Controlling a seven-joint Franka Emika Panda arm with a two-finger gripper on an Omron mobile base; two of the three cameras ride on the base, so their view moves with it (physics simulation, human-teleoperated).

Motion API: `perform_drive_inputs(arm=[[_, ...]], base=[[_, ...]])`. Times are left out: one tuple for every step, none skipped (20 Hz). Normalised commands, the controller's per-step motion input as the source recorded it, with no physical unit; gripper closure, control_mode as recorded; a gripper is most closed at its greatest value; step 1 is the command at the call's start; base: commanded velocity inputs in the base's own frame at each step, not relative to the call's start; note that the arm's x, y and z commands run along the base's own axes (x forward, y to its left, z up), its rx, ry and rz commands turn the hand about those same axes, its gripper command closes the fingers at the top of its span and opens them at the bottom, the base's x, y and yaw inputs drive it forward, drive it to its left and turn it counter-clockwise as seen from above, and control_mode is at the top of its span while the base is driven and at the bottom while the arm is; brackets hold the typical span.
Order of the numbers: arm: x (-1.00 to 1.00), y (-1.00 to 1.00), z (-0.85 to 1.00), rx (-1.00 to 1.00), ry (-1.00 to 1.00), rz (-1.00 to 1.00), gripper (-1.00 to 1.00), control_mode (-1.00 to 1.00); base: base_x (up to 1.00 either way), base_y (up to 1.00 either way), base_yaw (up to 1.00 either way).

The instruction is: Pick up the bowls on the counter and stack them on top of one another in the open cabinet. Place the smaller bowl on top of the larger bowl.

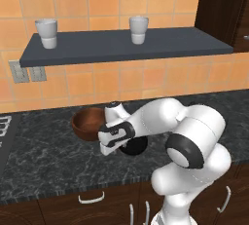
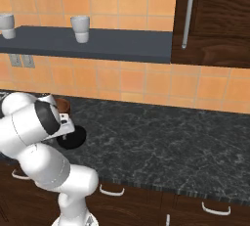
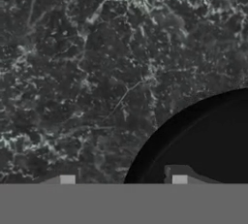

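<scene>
Two white ribbed cups (image 1: 46, 32) (image 1: 138, 29) stood well apart before an orange tiled wall (image 1: 112, 0); wall outlets (image 1: 27, 72) sat lower left.

Wooden larger bowl (image 1: 87, 123), matte smaller bowl (image 3: 203, 145), marbled counter (image 1: 48, 165).

Brown bowl (image 1: 88, 123) beside black bowl (image 1: 134, 145), countertop (image 1: 48, 165).

Even, bright, flat rendered light falls on both base views, with soft shading on the orange tiles under the shelf (image 1: 126, 47). All frames look slightly soft and pixelated. The hand view is dimmer, and the bench (image 3: 97, 72) veins there appear blurry.
</scene>
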Motion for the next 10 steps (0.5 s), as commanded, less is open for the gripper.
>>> perform_drive_inputs(arm=[[-0.21, 0.00, 0.18, 0.00, 0.00, 0.02, 1.00, -1.00], [-0.10, 0.00, 0.23, 0.00, 0.00, 0.02, 1.00, -1.00], [-0.07, 0.00, 0.26, 0.00, 0.00, 0.02, 1.00, -1.00], [-0.05, 0.00, 0.26, 0.01, 0.00, 0.02, 1.00, -1.00], [-0.14, 0.00, 0.40, 0.00, -0.05, 0.03, 1.00, -1.00], [-0.34, 0.00, 0.84, 0.00, -0.11, 0.05, 1.00, -1.00], [-0.45, 0.00, 0.92, 0.00, -0.13, 0.09, 1.00, -1.00], [-0.41, 0.00, 1.00, 0.00, -0.15, 0.17, 1.00, -1.00], [-0.38, 0.00, 1.00, 0.00, -0.17, 0.20, 1.00, -1.00], [-0.31, 0.04, 1.00, 0.00, -0.18, 0.21, 1.00, -1.00]], base=[[0.00, 0.00, 0.00], [0.00, 0.00, 0.00], [0.00, 0.00, 0.00], [0.00, 0.00, 0.00], [0.00, 0.00, 0.00], [0.00, 0.00, 0.00], [0.00, 0.00, 0.00], [0.00, 0.00, 0.00], [0.00, 0.00, 0.00], [0.00, 0.00, 0.00]])
